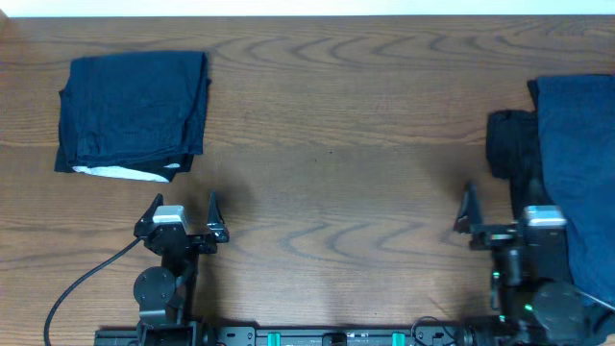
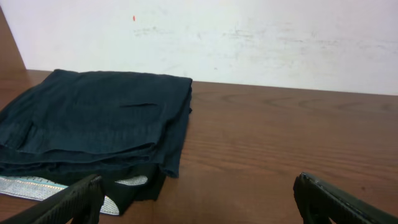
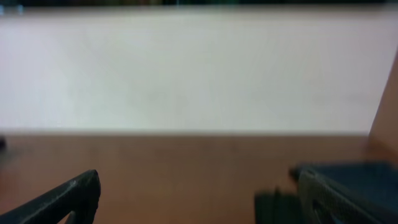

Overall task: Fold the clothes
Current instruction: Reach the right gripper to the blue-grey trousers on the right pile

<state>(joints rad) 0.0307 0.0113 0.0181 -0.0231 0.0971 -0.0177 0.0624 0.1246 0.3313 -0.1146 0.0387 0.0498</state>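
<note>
Presently, a folded navy garment (image 1: pixel 133 113) lies flat at the far left corner of the wooden table (image 1: pixel 336 144). Its edges are roughly squared. A pale strip (image 1: pixel 120 173) shows along its near edge, and in the left wrist view this strip reads as a silvery-white band beneath the dark layers.

The left gripper (image 1: pixel 184 205) sits just short of that garment's near right corner and is apart from it. Its fingers are spread wide with nothing between them. A black cable (image 1: pixel 82 284) loops from the left arm toward the near left corner.

The middle of the table carries only wood grain.

Toward the right edge, a black garment (image 1: pixel 509 144) lies bunched. It touches a larger navy garment (image 1: pixel 577 163) that runs along the right edge from near the far end toward the near right corner. Both are unfolded.

The right gripper (image 3: pixel 199 205) is spread wide and grips nothing. One finger (image 1: pixel 468 204) stands over bare wood. The other is at the margin of the dark cloth, and contact there cannot be determined. The right wrist view is blurred.
</note>
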